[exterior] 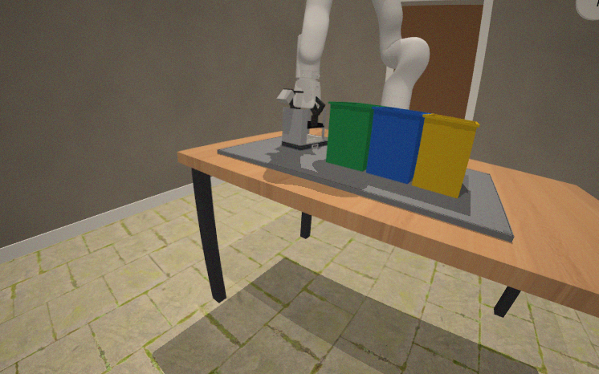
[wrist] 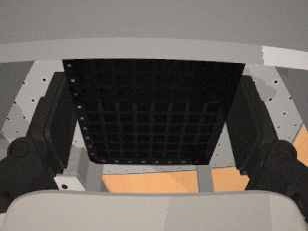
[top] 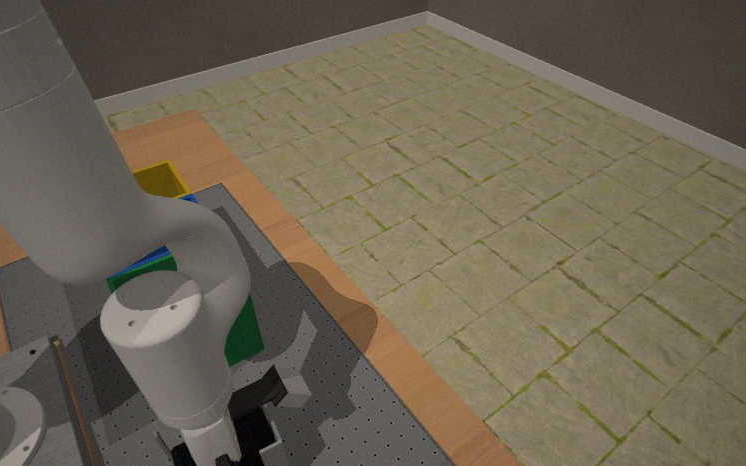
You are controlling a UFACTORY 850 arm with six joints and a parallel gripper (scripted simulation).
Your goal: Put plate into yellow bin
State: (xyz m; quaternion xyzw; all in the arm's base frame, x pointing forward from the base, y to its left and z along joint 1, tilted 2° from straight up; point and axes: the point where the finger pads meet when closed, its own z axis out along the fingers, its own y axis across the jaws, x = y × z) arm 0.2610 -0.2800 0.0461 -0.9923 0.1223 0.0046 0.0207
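Gripper [wrist: 153, 120] is clamped on the plate [wrist: 154, 113], mid-frame in wrist view, dark well grid betw. the two fingers; in exterior view it's at rack [exterior: 298, 128], upper centre, left of the green bin. Step in hand looks like the lift-off; next: raise clear w/o disturbing lower plate, then carry right past green & blue to yellow bin [exterior: 443, 155] & drop over the mouth. No signs or writing legible from these angles.
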